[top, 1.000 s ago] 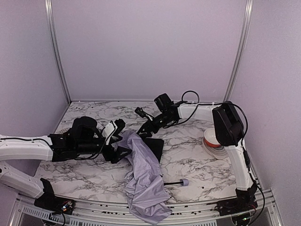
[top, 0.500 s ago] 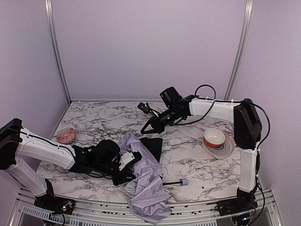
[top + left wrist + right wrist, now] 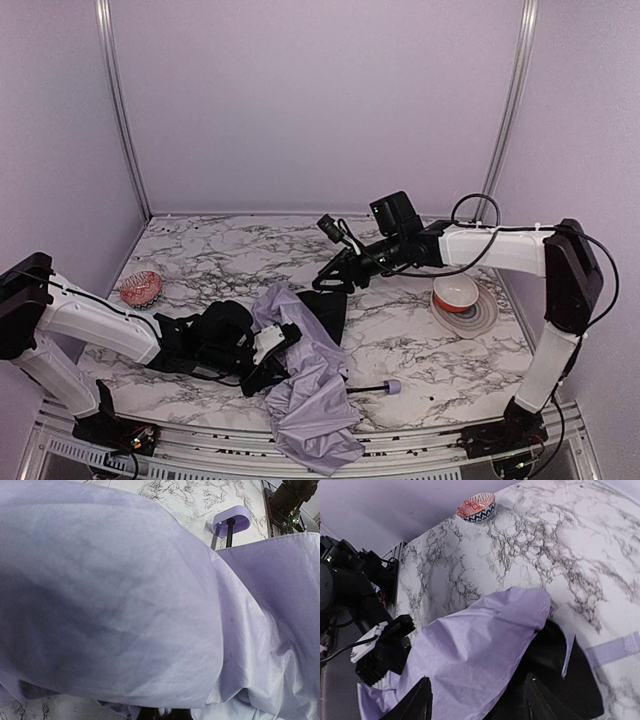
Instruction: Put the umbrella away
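HALF-FOLDED: A pale lavender umbrella (image 3: 312,400) lies collapsed on the marble table (image 3: 430,350); its loose cloth spills over the near edge, just below the left gripper (image 3: 270,352). That gripper's fingers are pressed together, apparently pinching a fold of the canopy; the cloth billows across its wrist camera and hides the fingertips; the hold looks meant to gather the slack.

The thin black shaft (image 3: 365,389) and small lavender handle (image 3: 393,386) poke out to the right of those fingers, apart from them and untouched.

Farther in, the right gripper (image 3: 477,690) hovers with its fingers spread and nothing between them; directly beneath them is the canopy's black underside (image 3: 325,308), and the gripper seems poised to take the far end so both arms can fold.

Counted: one umbrella, one handle, two grippers, two bowls, one plate. The orange-and-white bowl (image 3: 455,290) sits on the plate (image 3: 480,322), well to the right of the right fingers; the red-patterned bowl (image 3: 140,288) stands well left of the left fingers.
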`<state>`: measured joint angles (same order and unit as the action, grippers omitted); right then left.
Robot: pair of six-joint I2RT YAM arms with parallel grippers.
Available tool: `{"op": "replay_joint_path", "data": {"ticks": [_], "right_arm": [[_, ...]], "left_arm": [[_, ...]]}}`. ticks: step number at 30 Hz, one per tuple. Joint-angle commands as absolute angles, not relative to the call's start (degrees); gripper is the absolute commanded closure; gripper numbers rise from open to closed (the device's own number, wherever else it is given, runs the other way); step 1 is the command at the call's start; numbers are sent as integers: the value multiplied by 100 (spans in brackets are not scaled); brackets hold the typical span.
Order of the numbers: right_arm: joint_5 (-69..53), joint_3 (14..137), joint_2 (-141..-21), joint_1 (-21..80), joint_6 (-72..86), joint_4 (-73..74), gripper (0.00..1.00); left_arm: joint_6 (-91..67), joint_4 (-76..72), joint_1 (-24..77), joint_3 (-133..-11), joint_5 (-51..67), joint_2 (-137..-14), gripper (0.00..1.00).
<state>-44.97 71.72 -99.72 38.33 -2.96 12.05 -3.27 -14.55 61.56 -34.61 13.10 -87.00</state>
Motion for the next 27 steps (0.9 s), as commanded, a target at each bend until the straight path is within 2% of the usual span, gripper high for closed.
{"op": "replay_joint_path", "data": {"ticks": [1,2,5,9,12,13,14,17,18,21,27], "right_arm": [[-4311,8232,-10754,4027,124,1026,27],[-4272,8469,-11014,4077,206,1108,18],[-4453,9082,-11770,4231,356,1509,12],[-4585,10053,-12575,4425,-58,2726,14],[-5126,10150,-12647,4437,-108,2862,20],[-5320,10244,-12617,4446,-135,2914,27],[-5559,10391,-12608,4459,-253,3093,37],[-6066,10626,-12500,4459,-851,3845,89],[-6017,10567,-12348,4438,-926,3931,100],[-5860,10244,-11713,4261,-859,3768,100],[-5406,8078,-9896,4005,225,2022,100]], "left_arm": [[-128,-1459,6207,-3380,1115,-8962,100],[-130,-1458,6213,-3395,1116,-8986,100],[-130,-1467,6225,-3435,1102,-9008,100],[-75,-1450,6228,-3401,1032,-8917,100],[-62,-1454,6227,-3335,987,-8852,100],[-62,-1459,6230,-3317,973,-8849,100],[-62,-1452,6226,-3307,968,-8853,100],[-91,-1450,6228,-3281,922,-8871,100],[-103,-1451,6234,-3266,911,-8855,100],[-114,-1450,6228,-3206,872,-8814,100],[-153,-1463,6226,-3136,699,-8802,100]]}}
